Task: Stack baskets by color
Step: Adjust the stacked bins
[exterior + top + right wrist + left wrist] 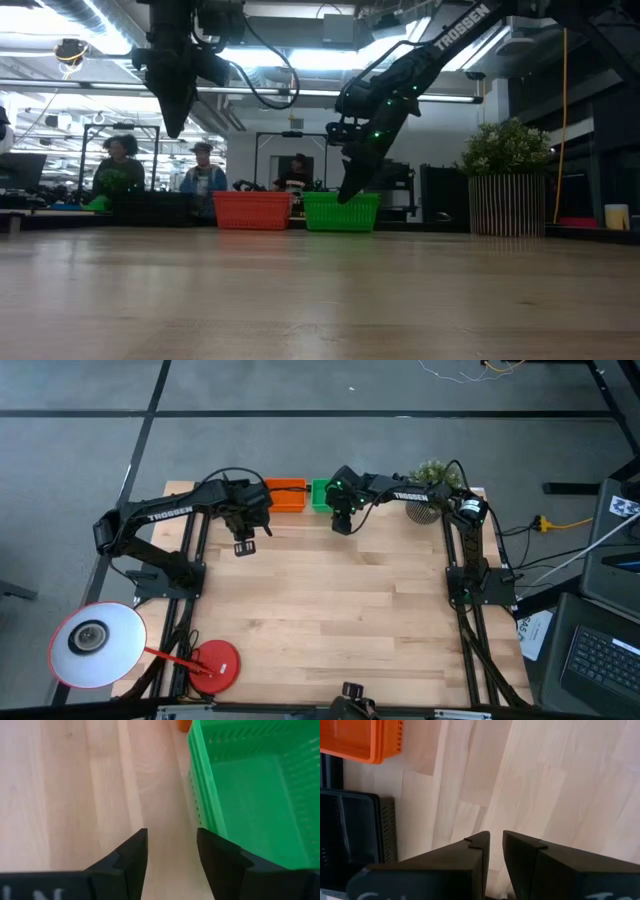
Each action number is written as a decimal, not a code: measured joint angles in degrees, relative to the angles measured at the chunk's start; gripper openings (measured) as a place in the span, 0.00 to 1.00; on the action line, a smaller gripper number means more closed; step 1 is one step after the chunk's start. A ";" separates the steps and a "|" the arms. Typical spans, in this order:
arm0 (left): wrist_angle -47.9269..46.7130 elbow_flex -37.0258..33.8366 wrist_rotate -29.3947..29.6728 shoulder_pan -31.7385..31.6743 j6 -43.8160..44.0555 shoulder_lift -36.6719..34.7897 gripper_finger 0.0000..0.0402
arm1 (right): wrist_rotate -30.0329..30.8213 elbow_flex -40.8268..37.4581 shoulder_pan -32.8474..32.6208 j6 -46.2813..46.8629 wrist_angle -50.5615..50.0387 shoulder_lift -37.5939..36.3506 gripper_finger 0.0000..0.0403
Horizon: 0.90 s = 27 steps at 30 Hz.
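Observation:
At the table's far edge an orange basket [285, 495] and a green basket [320, 493] rest side by side on their bottoms. To the left of the orange one [252, 210] stands a black basket [150, 208], which my left arm covers in the high view. My left gripper [243, 546] hangs above bare wood on the near side of the black basket [350, 840]. It is open by a narrow gap and holds nothing. My right gripper [172, 852] is open and slants down just beside the green basket's [250, 795] wall.
A potted plant [432, 478] stands at the far right corner. A lamp with a white round shade [92, 643] and a red base [215, 665] stands at the near left. Bare wood [340, 610] fills the table's middle. People sit beyond the far edge [200, 180].

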<state>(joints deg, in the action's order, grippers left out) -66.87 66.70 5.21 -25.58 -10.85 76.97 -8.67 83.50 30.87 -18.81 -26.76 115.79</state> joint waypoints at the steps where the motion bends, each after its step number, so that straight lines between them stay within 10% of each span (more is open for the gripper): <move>1: 0.04 0.00 0.00 0.07 0.00 0.00 0.11 | -0.97 0.00 0.03 0.13 0.01 0.00 0.43; 27: 0.18 -3.61 1.43 -0.37 10.82 -2.83 0.11 | -9.00 -6.94 -7.15 15.56 -14.11 -17.40 0.43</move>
<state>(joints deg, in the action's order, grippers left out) -66.69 63.09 6.64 -25.96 -0.03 74.14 -17.67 76.57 23.72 -3.25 -40.87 98.38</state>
